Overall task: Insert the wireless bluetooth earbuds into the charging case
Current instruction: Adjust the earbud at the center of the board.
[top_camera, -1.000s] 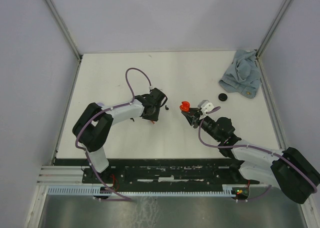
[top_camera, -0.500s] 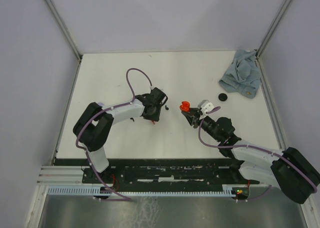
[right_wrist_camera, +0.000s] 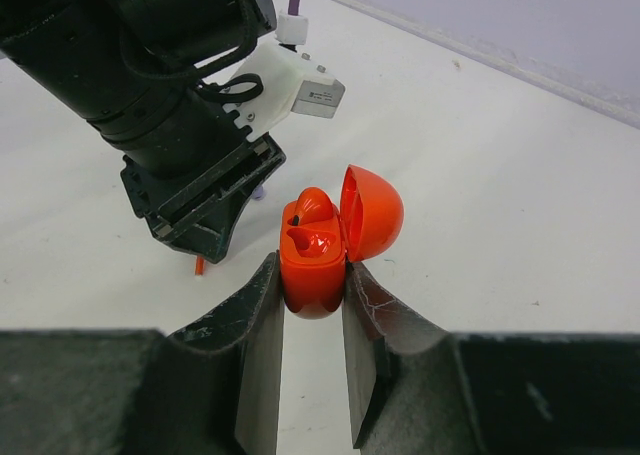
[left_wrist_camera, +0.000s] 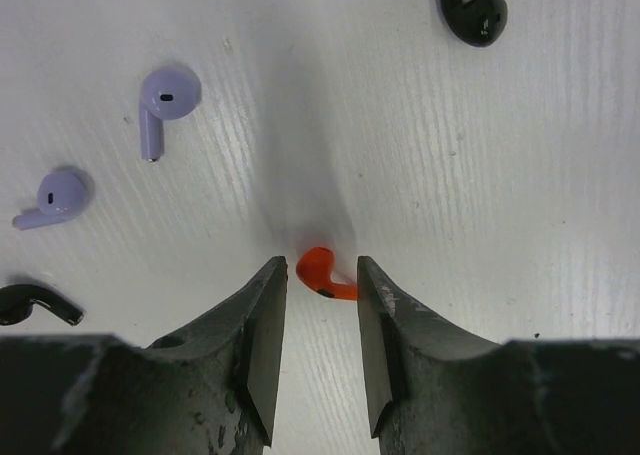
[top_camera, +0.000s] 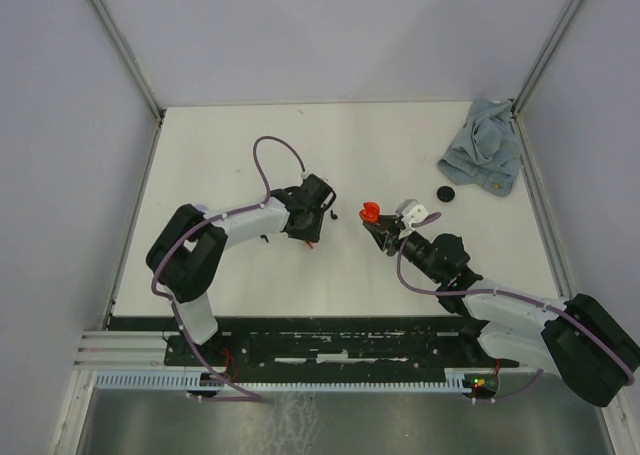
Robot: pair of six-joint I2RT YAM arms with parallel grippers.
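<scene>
- Right gripper: jaws closed narrowly on the red case, which was held off the table with its lid hinged open to the right.
- Left gripper: pointed down at the table, jaws partly open, straddling the red earbud. The earbud lay on the table between the fingertips; contact with either jaw could not be told.
- Lilac earbuds: on the table left of the left gripper, apart from each other.
- Black earbuds: one beyond the jaws to the right, one at the left edge of the left wrist view.
- Disc: black, just beside the cloth.
- Cloth: blue, crumpled in the far right corner.
</scene>
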